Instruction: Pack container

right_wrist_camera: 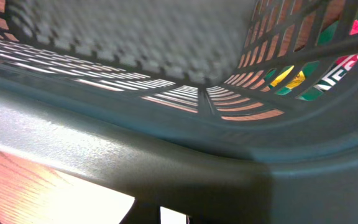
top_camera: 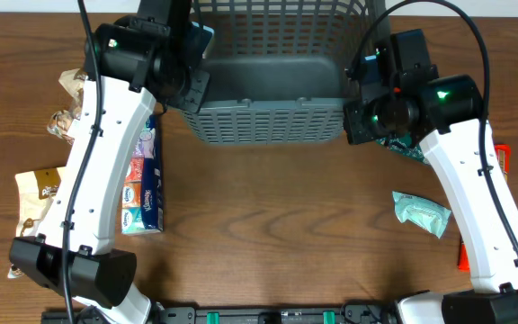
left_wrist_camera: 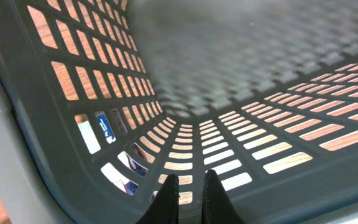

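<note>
The container (top_camera: 268,121), a big dark grey lattice basket, stands at the back middle of the table. My left gripper (top_camera: 198,85) is at its left rim and my right gripper (top_camera: 356,103) at its right rim. In the left wrist view the black fingertips (left_wrist_camera: 191,200) point into a corner of the container (left_wrist_camera: 260,124), shut to a narrow slit with nothing between them. The right wrist view is filled by the container's thick rim (right_wrist_camera: 166,155), pressed close to the camera. It hides the right fingers, so no grip shows.
A pack of blue and orange tissue packets (top_camera: 144,184) lies beside the left arm, with brown snack bags (top_camera: 39,193) further left. A mint green packet (top_camera: 421,214) lies front right, a green bag (top_camera: 403,146) under the right arm, and a red item (top_camera: 502,157) at the right edge.
</note>
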